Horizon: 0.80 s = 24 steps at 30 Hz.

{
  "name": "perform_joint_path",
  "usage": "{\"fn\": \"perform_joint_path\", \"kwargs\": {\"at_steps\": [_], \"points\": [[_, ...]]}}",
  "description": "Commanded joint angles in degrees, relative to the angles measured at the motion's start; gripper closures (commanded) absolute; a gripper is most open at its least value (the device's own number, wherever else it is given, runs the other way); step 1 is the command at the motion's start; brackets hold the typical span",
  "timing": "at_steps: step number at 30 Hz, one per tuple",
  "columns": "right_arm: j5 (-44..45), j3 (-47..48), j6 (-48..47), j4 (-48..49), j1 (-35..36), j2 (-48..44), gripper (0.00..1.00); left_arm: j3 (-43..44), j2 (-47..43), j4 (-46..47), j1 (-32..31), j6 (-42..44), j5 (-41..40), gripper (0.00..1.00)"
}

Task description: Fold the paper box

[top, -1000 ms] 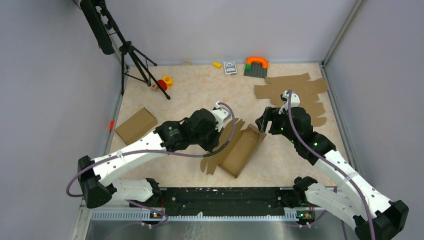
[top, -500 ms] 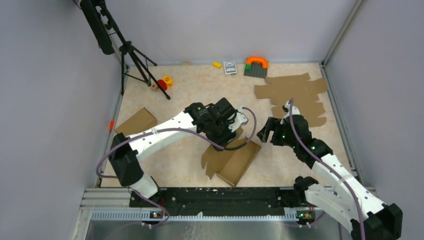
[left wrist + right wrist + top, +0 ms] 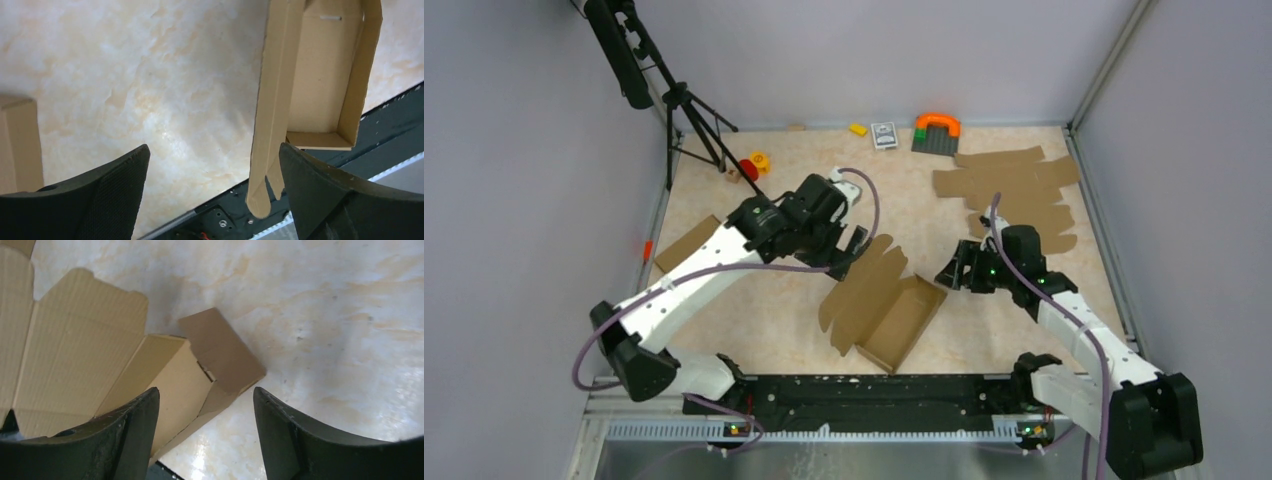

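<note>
The brown cardboard paper box (image 3: 884, 305) lies toward the near edge of the beige marbled counter (image 3: 794, 195). Its tray walls are raised, and its lid panel with flaps lies open to the left. The left end effector (image 3: 856, 243) is spread and empty, just beyond the lid. The right end effector (image 3: 951, 270) is spread and empty, beside the tray's far corner. A pile of flat brown cardboard sheets (image 3: 1014, 190) fills the far right corner. One second earlier the left end effector was pressed together over the lid.

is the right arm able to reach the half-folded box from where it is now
Probably yes: the right gripper hangs open just beside the box, at its right corner, with nothing between them. The left gripper is on its other side.
</note>
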Motion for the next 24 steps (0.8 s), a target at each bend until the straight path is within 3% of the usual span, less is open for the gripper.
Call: {"fn": "perform_joint_path", "kwargs": {"at_steps": [1,3,5,8,11,12,17,24], "points": [[-10.9,2.7,-8.28,4.09,-0.15,2.17,0.34,1.18,-6.16,-12.14,-0.15,-17.37,-9.35,0.01],[-10.01,3.14,-8.77,5.01,0.92,2.63,0.36,0.37,-8.95,-16.44,-0.23,-23.25,-5.16,0.02],[-5.51,4.26,-10.19,4.12,3.54,3.51,0.37,-4.62,-14.37,-14.89,-0.44,-27.58,2.56,0.11],[2.23,5.82,-12.18,2.32,9.07,6.54,0.38,-14.7,-25.64,-4.68,-3.33,-33.86,15.99,0.44],[8.15,5.39,-11.69,2.82,12.5,7.72,0.41,-20.74,-32.63,-0.59,-8.86,-40.97,16.59,0.94],[10.56,5.08,-11.37,3.02,13.35,7.66,0.42,-22.21,-33.98,0.32,-10.78,-42.99,16.01,1.0],[16.45,6.57,-11.91,2.24,15.27,8.46,0.44,-28.41,-34.4,7.2,-21.24,-49.14,17.21,1.0],[21.04,10.64,-15.32,-0.96,20.75,12.5,0.45,-31.84,-26.04,19.79,-33.07,-50.56,15.56,1.0]]}}
